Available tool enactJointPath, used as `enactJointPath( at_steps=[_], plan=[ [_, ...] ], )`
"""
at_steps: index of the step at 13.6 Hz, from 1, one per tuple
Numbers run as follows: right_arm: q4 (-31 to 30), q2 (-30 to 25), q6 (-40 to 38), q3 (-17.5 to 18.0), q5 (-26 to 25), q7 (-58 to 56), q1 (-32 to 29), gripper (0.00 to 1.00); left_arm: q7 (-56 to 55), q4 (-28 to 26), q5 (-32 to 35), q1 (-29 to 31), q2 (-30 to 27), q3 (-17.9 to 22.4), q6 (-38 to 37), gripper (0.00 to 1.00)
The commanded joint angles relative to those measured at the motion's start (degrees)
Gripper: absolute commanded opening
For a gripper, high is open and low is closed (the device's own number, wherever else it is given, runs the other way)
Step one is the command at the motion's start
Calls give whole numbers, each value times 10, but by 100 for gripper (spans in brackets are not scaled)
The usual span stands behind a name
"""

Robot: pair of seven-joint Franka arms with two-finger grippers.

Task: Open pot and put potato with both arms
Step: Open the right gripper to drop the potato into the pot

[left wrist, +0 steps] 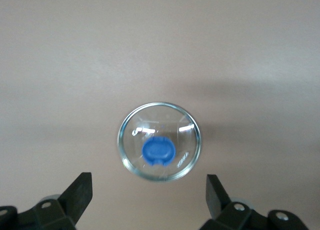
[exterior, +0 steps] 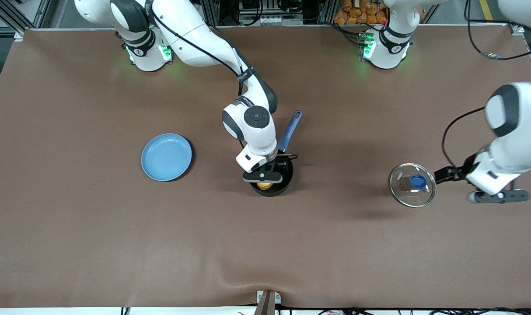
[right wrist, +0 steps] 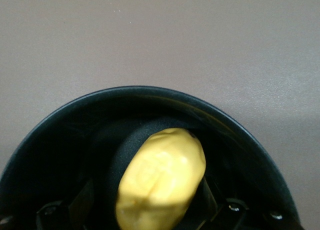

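Right gripper, seen from the front camera, hangs over the mouth of the pot, a black saucepan near the middle of the brown table with its blue handle angled away from that camera. A sliver of the potato shows yellow just under the gripper, inside the pot's rim. A light-blue plate lies well apart from the pot, toward the right arm's end of the table. Toward the left arm's end, a glass lid with a blue knob lies flat on the table, and the left gripper is high above it. From the left wrist camera, the left gripper has its fingers spread wide with nothing between them, and the lid lies on the table, clear of both tips. From the right wrist camera, the potato sits between the right gripper's fingers inside the dark bowl of the pot; the fingers are open and do not press on it.
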Motion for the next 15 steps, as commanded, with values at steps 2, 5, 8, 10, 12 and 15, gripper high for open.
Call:
enactJointPath(
  at_steps=[2,5,8,10,12,15],
  plan=[
    [15,-8,-14,-9,-5,16,6,97,6,55,0,2,-37,-10,-89,100],
    [16,-42,-73,-9,-2,15,4,97,6,56,-1,1,-74,-11,-127,100],
    [12,-93,-136,-9,-1,12,-6,97,7,56,-14,3,-101,-12,-148,100],
    [10,-147,-192,-6,-1,9,-25,97,6,56,-23,3,-115,-11,-164,100],
    [9,-199,-252,5,-2,9,-46,97,7,56,-23,3,-129,-11,-178,100],
    [-8,-279,-312,25,-5,8,-91,100,11,56,-22,4,-141,-11,-213,100]
  ],
)
